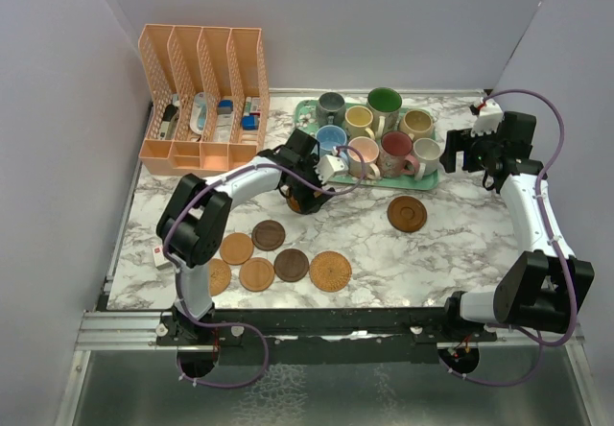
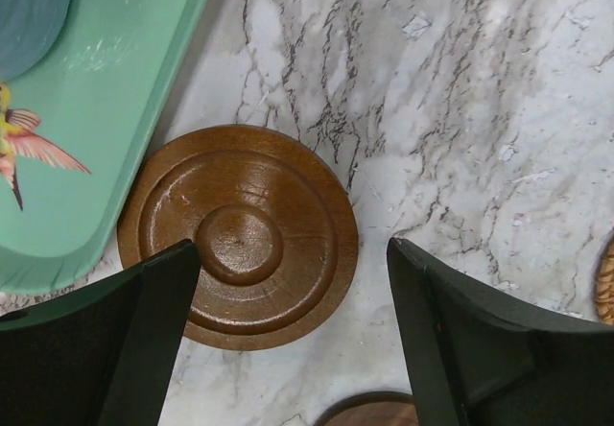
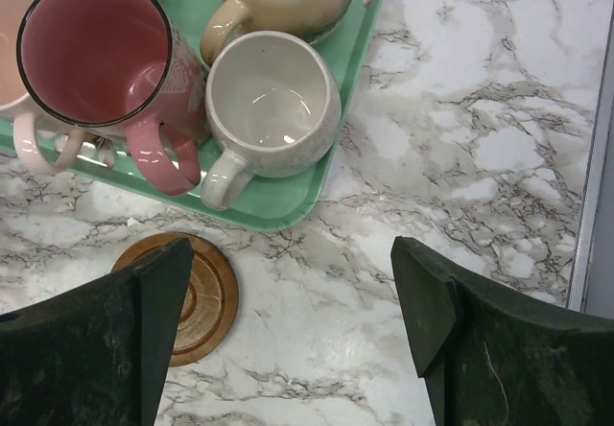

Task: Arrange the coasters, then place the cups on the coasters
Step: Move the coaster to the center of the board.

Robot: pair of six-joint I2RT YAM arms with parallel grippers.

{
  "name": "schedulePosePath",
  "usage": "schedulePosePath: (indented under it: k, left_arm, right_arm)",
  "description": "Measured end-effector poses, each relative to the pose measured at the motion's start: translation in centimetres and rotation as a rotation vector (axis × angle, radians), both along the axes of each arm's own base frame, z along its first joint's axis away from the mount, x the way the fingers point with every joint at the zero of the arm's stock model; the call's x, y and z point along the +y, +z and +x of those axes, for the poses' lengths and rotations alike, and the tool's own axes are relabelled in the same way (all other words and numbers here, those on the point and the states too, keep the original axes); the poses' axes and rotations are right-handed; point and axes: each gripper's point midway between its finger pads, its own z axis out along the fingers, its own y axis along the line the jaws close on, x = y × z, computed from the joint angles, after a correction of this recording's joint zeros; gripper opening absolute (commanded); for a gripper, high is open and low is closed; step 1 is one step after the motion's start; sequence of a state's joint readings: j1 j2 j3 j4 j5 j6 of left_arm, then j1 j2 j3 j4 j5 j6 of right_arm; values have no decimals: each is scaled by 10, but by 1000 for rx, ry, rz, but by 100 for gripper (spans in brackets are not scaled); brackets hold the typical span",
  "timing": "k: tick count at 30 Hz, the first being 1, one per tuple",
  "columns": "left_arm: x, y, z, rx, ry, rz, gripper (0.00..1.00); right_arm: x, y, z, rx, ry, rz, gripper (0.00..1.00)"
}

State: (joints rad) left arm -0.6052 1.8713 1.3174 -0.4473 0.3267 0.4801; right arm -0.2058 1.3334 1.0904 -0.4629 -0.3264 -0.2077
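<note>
The green tray (image 1: 305, 112), just beside the left claw (image 2: 293, 282) and ahead of the right claw (image 3: 288, 253), held all eight cups (image 1: 395, 145), packed close. An orange rack (image 1: 203, 71) off to the left claw's left held small things too tiny to make out. The left claw stood wide and empty over a dark grooved coaster (image 2: 249, 234) whose rim sat against the tray, part of it hidden behind one finger. The right claw was wide and empty too. The cream cup (image 3: 273, 105) sat just ahead of it at the tray's corner, with a second coaster (image 3: 197, 296) half hidden by a finger. Six more coasters (image 1: 291, 265) lay behind the left claw. Bare table (image 1: 460, 244) lay open between the claws; its edge ran close on the right claw's right.
</note>
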Motion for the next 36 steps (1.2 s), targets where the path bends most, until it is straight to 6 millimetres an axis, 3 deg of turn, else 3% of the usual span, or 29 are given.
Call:
schedulePosePath:
  k: [12, 21, 28, 36]
  left_arm:
    - [7, -27, -4, 109, 36, -2, 74]
    - [0, -29, -6, 94, 23, -14, 59]
    - [-35, -33, -33, 29, -110, 11, 53]
    - [-100, -33, -97, 5, -342, 9, 49]
  right_arm:
    - [1, 0, 0, -2, 9, -1, 86]
    - [3, 1, 0, -3, 20, 7, 86]
    - [4, 1, 0, -4, 23, 9, 86]
    - [4, 0, 0, -2, 23, 9, 85]
